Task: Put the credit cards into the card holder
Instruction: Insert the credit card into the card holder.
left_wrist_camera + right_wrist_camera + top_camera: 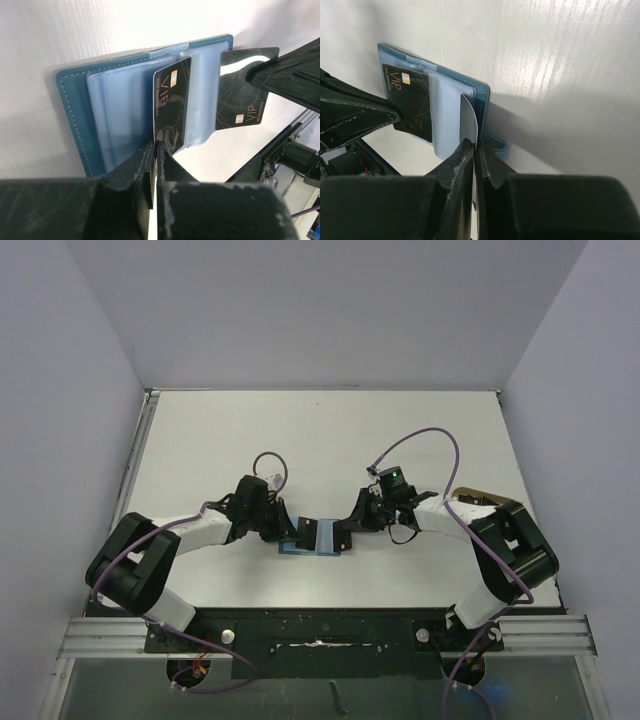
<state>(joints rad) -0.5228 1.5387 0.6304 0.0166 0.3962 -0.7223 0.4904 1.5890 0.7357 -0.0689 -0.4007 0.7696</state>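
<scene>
The card holder (312, 537) lies open on the bench (400, 430) between the arms, with the left gripper (156, 146) clamped on a black card (171, 102) and the right gripper (475, 146) on a second card (245, 90), both seemingly thin, stiff and slick, so best pinched at a short edge.

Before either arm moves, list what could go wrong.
The left gripper holds the left card and the right gripper holds the right card, so nothing pins the card holder; pushing could slide it. The cards sit close and may clash.
</scene>
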